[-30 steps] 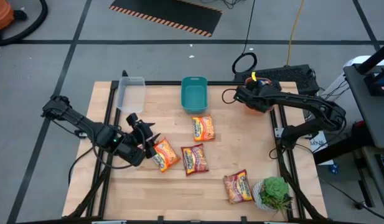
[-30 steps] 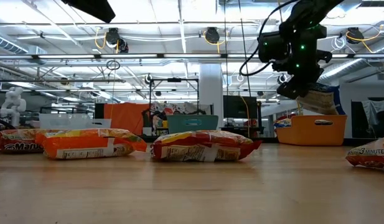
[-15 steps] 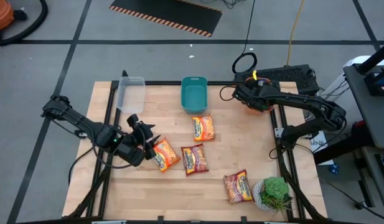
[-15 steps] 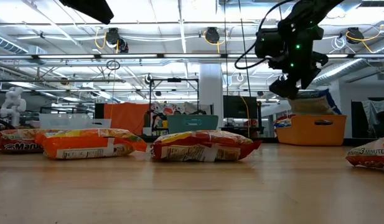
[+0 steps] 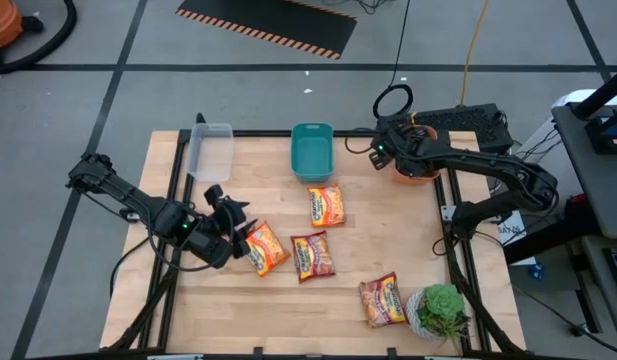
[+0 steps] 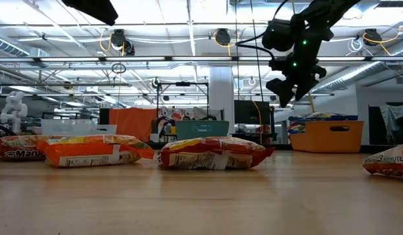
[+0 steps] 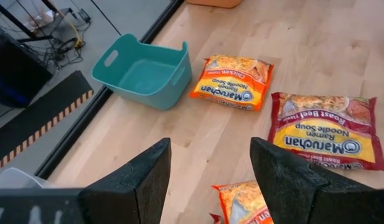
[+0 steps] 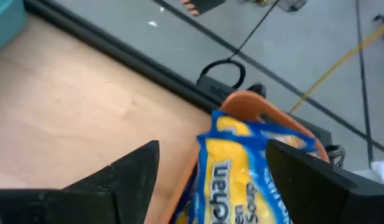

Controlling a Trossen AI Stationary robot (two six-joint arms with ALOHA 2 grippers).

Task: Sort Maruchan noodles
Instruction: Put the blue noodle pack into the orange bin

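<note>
Several Maruchan noodle packets lie flat on the wooden table: an orange-yellow one (image 5: 326, 205), a red one (image 5: 312, 255), an orange one (image 5: 267, 247) and a red-pink one (image 5: 382, 299). A yellow-blue packet (image 8: 234, 177) lies in the orange bin (image 8: 261, 107) at the table's far right edge. My right gripper (image 5: 380, 150) hangs open just left of that bin, holding nothing. At the table's left, my left gripper (image 7: 207, 180) is open above the far end of the orange packet (image 7: 241, 202), with nothing between its fingers.
A teal bin (image 5: 311, 150) and a clear bin (image 5: 210, 150) stand at the far edge. A potted plant (image 5: 443, 310) sits at the near right corner. Bare wood lies between the packets and along the near left.
My right gripper has opened and let go of the yellow-blue packet, which has dropped into the orange bin. The gripper has tipped upward and drawn away from the bin toward the table's left.
</note>
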